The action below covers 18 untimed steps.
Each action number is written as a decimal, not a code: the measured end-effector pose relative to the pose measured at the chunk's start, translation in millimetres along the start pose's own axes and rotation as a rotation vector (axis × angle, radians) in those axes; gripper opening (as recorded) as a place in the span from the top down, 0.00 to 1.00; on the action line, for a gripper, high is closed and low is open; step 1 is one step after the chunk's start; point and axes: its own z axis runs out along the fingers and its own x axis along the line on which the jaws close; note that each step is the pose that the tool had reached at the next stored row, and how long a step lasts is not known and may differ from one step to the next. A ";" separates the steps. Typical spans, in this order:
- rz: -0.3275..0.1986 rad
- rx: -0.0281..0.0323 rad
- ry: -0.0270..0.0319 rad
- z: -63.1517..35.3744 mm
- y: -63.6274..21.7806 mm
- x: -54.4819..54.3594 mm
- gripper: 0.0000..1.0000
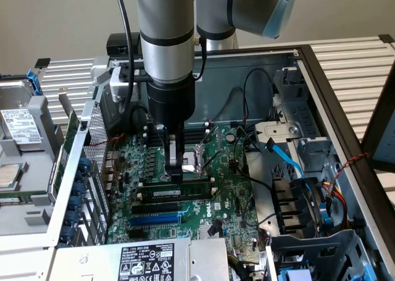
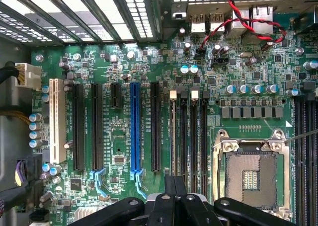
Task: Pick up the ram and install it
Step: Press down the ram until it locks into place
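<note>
Power supply label (image 1: 145, 260): nearest in the exterior view, a black-and-white sticker on the grey box at the case's front edge.
Blue expansion slot (image 1: 155, 219): just behind that box on the green motherboard (image 1: 231, 197); in the wrist view it runs as a long blue strip (image 2: 134, 131) among black slots.
Ram (image 1: 179, 192): a long thin green stick with a white label strip, standing on edge in the black memory slots (image 1: 176, 201) behind the blue one, directly under the claw. In the wrist view it appears edge-on as a thin line (image 2: 173, 136) running from the fingers along a slot.
Gripper (image 1: 176, 177): its fingers are drawn close together and come down onto the top edge of the ram near its middle; whether they actually pinch the stick I cannot tell. The dark fingers show in the wrist view too (image 2: 175, 193).
CPU socket (image 2: 251, 174): open, metal-framed, beside the memory slots.
Arm (image 1: 165, 52): grey, rising straight above the board.
Case wall (image 1: 259, 71): behind, with black cables.
</note>
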 end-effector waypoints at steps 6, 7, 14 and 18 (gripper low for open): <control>0.000 -0.0001 0.0002 1.8 0.0 -0.1 0.90; 0.000 -0.0001 0.0002 2.0 0.0 -0.1 0.90; 0.000 0.0000 0.0001 2.4 0.1 -1.8 0.90; 0.000 0.0000 0.0000 2.4 0.1 -1.9 0.90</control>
